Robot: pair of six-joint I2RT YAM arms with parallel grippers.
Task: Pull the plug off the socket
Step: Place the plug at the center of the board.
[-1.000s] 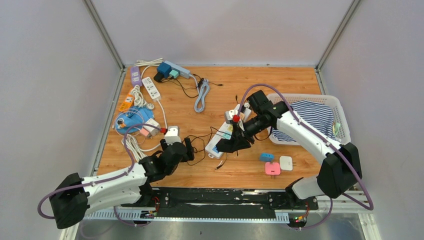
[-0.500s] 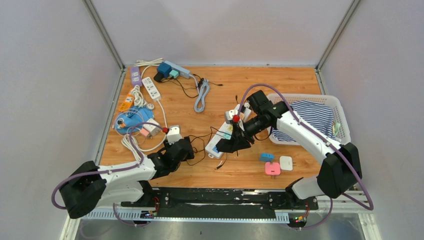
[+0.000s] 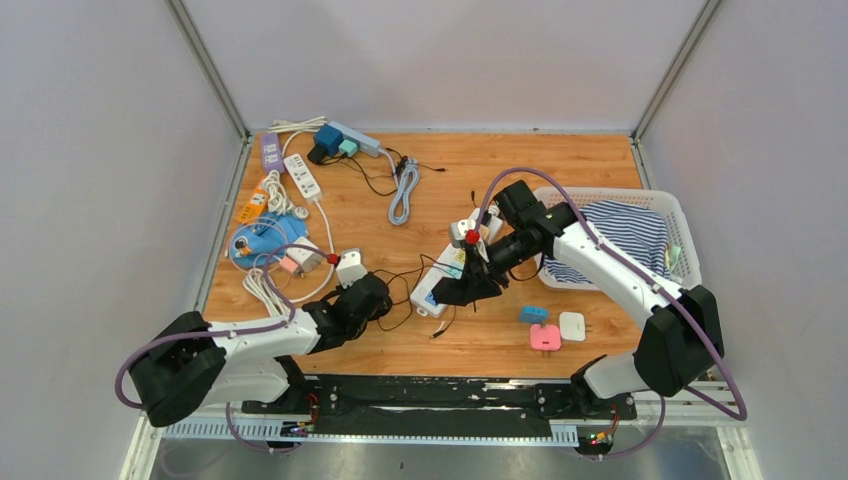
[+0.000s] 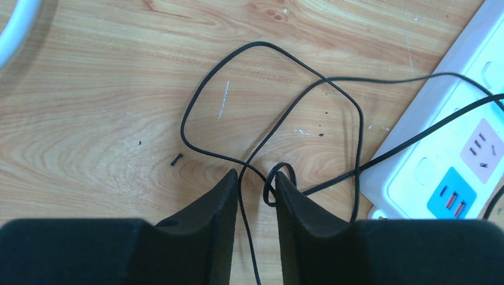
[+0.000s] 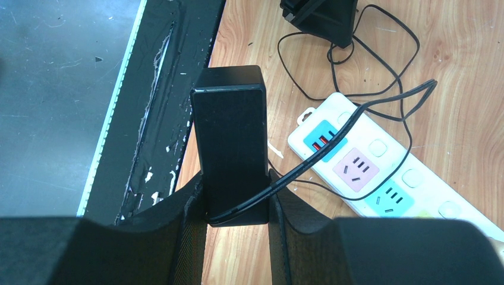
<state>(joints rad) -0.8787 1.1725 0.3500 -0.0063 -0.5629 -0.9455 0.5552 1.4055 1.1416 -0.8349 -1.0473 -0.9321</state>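
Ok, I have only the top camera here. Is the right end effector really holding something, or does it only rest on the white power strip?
Observer: The right wrist view shows the right end effector shut on a black adapter. The adapter is off to the side of the white power strip, not in any socket.
Operator: And the left one, does it have the thin cable?
Observer: The left wrist view shows the left end effector open. A thin black cable passes through the gap and is not yet pinched.
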